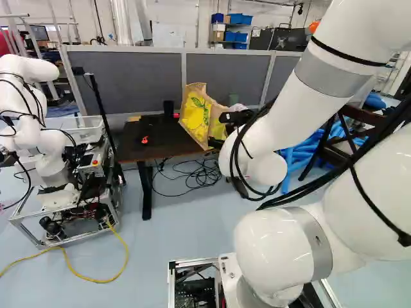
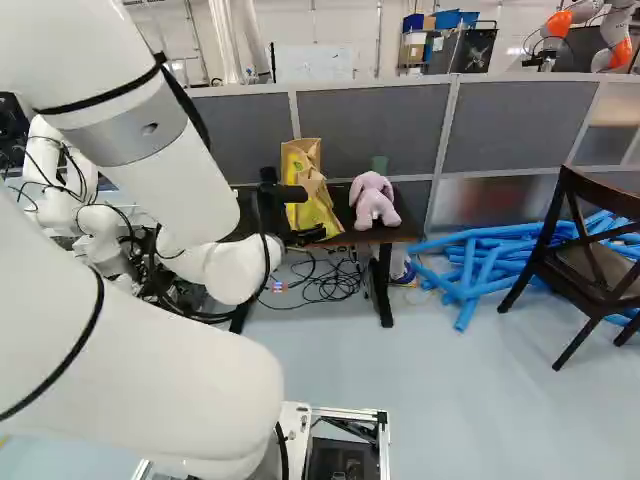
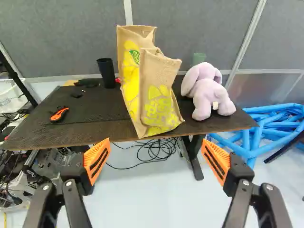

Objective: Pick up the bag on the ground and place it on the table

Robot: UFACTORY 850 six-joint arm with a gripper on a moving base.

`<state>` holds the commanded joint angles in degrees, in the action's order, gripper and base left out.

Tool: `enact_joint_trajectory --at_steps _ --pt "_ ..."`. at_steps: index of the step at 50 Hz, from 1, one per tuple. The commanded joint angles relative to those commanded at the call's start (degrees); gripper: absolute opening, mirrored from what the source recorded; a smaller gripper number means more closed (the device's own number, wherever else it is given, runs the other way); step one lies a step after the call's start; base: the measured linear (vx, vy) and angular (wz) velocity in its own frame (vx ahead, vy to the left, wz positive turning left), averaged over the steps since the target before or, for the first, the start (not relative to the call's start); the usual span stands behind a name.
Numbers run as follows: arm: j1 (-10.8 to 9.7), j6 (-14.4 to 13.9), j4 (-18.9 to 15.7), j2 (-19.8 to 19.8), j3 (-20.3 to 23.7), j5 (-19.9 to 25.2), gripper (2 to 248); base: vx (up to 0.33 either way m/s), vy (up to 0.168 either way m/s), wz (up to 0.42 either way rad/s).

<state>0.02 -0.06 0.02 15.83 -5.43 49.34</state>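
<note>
In the right base view my gripper (image 2: 312, 213) reaches toward the tan and yellow bag (image 2: 300, 165). The wrist view shows the gripper (image 3: 156, 146) open, its orange-padded fingers wide apart with nothing gripped. Ahead of them the bag (image 3: 160, 102) stands on the dark table (image 3: 90, 128), at its near edge, leaning slightly, its top partly folded. A gap of floor shows between the fingertips and the table edge. In the left base view the bag (image 1: 196, 115) stands on the table's right part, partly hidden by the arm.
A lilac plush toy (image 3: 209, 92) sits beside the bag; a black cup (image 3: 107, 71) and an orange-black tool (image 3: 59, 114) are also on the table. Cables (image 3: 154, 152) lie below. Blue tubes (image 2: 480, 265) and a wooden chair (image 2: 585, 260) stand right; another robot (image 1: 38, 128) stands left.
</note>
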Motion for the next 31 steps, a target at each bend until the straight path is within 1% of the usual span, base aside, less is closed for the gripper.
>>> enact_joint_trajectory --at_steps 31 --pt "0.0 0.1 0.0 0.2 0.4 0.7 247 0.000 0.000 0.000"
